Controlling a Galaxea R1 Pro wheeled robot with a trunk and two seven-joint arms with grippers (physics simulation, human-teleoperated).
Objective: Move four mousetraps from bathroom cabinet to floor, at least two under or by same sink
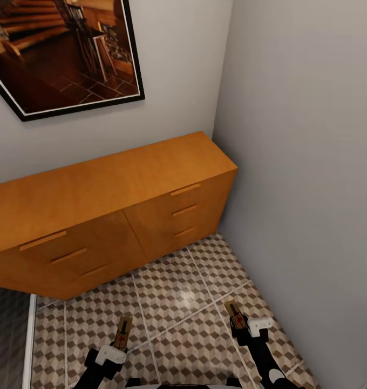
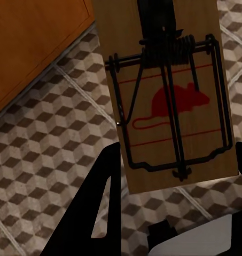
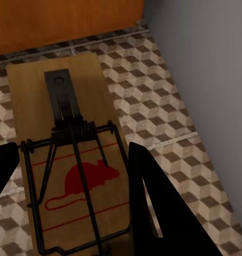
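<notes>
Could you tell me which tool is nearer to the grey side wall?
Right. The right tool, holding a mousetrap, sits close beside the wall; the left tool is farther away across the tiles.

From the head we look steeply down into a room corner, over the cabinet [image 1: 113,210] and the bathroom floor [image 1: 178,302]. Each wrist camera sits close behind its fingers, so a mousetrap looms large: the left one [image 2: 171,101], the right one [image 3: 72,176]. All three views share the tiles and the cabinet's front.
</notes>
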